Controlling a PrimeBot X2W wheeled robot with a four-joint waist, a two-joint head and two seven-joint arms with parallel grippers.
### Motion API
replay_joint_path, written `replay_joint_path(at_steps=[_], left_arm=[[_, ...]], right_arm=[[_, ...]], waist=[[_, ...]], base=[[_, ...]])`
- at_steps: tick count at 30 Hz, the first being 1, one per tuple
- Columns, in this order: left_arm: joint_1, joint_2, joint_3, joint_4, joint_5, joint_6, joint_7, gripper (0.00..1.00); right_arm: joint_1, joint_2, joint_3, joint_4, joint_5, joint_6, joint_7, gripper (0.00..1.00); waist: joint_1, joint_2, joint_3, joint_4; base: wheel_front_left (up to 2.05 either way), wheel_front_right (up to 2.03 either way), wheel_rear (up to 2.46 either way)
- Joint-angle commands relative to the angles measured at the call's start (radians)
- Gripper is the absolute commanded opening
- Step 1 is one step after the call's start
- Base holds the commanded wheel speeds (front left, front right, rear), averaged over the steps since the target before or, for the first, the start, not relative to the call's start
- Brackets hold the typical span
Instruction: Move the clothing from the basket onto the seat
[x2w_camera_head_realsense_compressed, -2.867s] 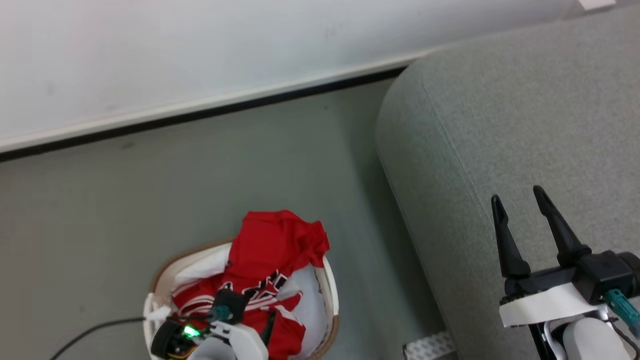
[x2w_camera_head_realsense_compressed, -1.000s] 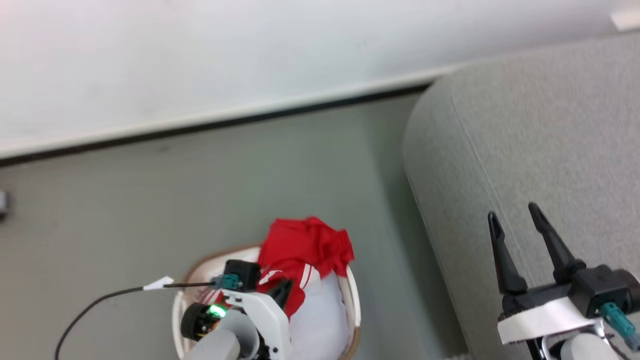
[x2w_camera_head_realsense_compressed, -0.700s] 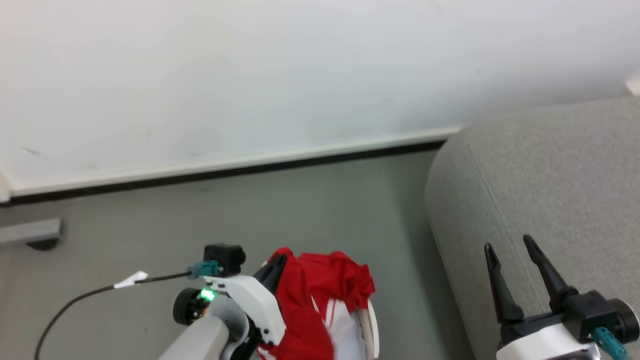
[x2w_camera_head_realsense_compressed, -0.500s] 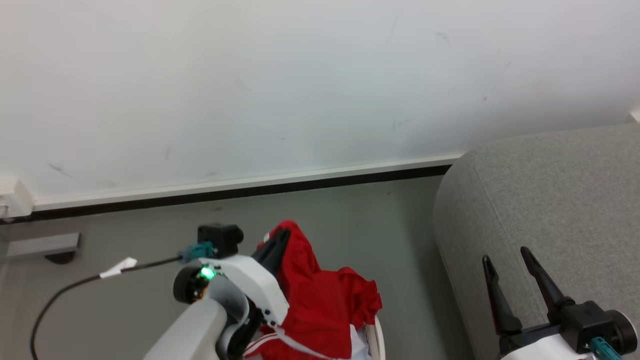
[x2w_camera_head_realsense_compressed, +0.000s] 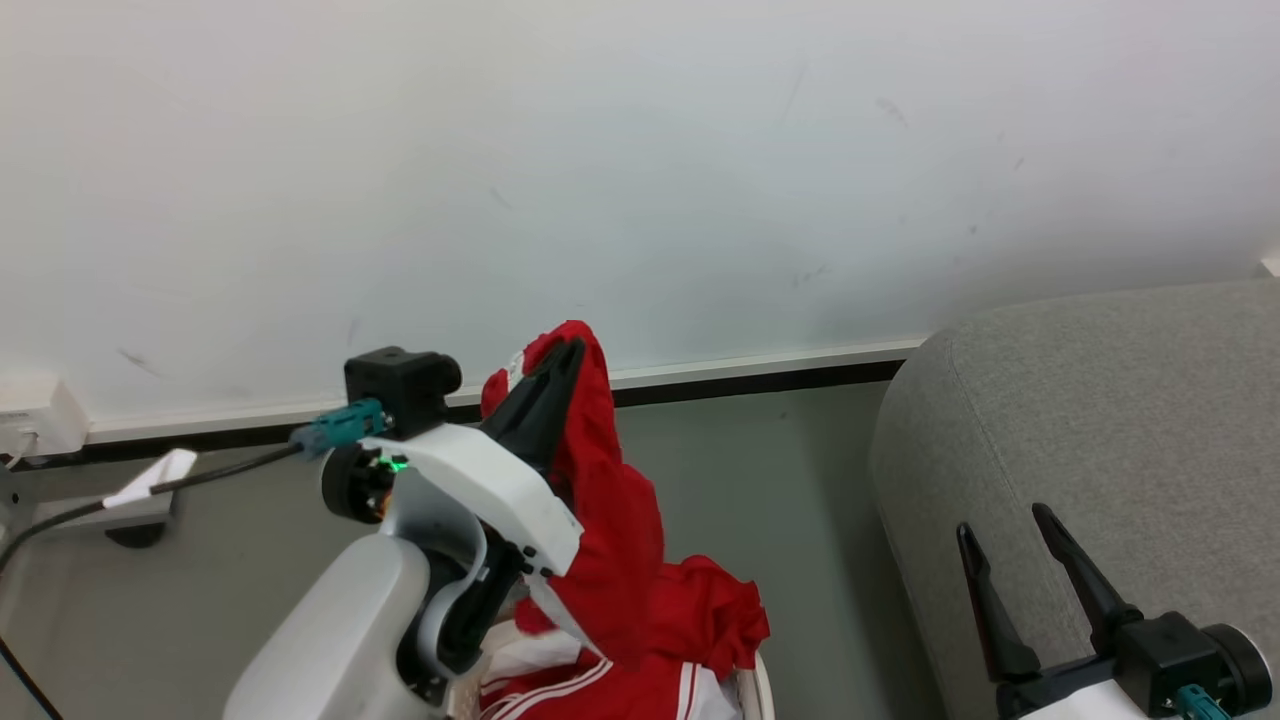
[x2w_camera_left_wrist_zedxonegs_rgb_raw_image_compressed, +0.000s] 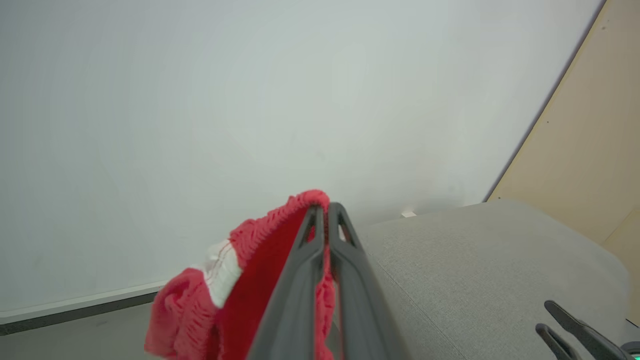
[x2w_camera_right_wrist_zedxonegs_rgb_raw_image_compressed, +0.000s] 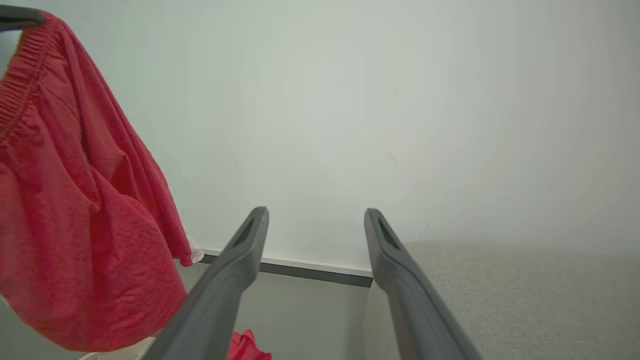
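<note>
Left gripper (x2w_camera_head_realsense_compressed: 572, 350) clamping red clothing (x2w_camera_head_realsense_compressed: 615, 520) at elastic waistband (x2w_camera_left_wrist_zedxonegs_rgb_raw_image_compressed: 272, 225), jaws pressing together on fold, holding it high above basket (x2w_camera_head_realsense_compressed: 757, 688). Garment hanging limp, lower folds reaching down toward more red striped pieces lying in basket; whether hanging clear, unclear. Fabric looking light, thin, soft: likely swinging and draping during carry, possibly snagging on basket. Gathered waistband offering thicker, surer hold than single layer. Right gripper (x2w_camera_head_realsense_compressed: 1000, 522) hovering spread wide, empty, over grey seat (x2w_camera_head_realsense_compressed: 1100, 400).
</note>
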Motion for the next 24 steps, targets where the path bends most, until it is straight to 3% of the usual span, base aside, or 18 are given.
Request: replay_joint_path(at_steps=[1,7,15,19,24], left_arm=[[-0.008,0.007,0.003,-0.022,0.015,0.007,0.008,0.0],[0.011,0.012,-0.021,-0.092,0.023,0.018,0.038,0.0],[0.034,-0.007,-0.074,-0.182,0.025,0.019,0.065,0.0],[0.034,-0.013,-0.093,-0.204,0.027,0.021,0.079,0.0],[0.029,-0.02,-0.116,-0.204,0.029,0.015,0.089,0.0]], right_arm=[[-0.015,-0.012,0.007,-0.008,-0.005,-0.002,0.0,1.0],[-0.04,-0.056,0.108,-0.068,0.049,-0.002,0.0,1.0],[-0.136,-0.18,0.376,-0.132,0.195,-0.002,0.0,1.0],[-0.223,-0.217,0.497,-0.101,0.258,-0.002,0.0,1.0],[-0.363,-0.212,0.648,-0.013,0.336,-0.002,0.0,1.0]], waist=[[0.0001,0.0,-0.001,0.0],[0.0001,0.0,-0.005,0.008],[0.0001,0.0,-0.013,0.029],[0.0001,0.0,-0.014,0.033],[0.0001,0.0,-0.013,0.032]], base=[[0.0,0.0,0.0],[0.0,0.0,0.0],[0.0,0.0,0.0],[0.0,0.0,0.0],[0.0,0.0,0.0]])
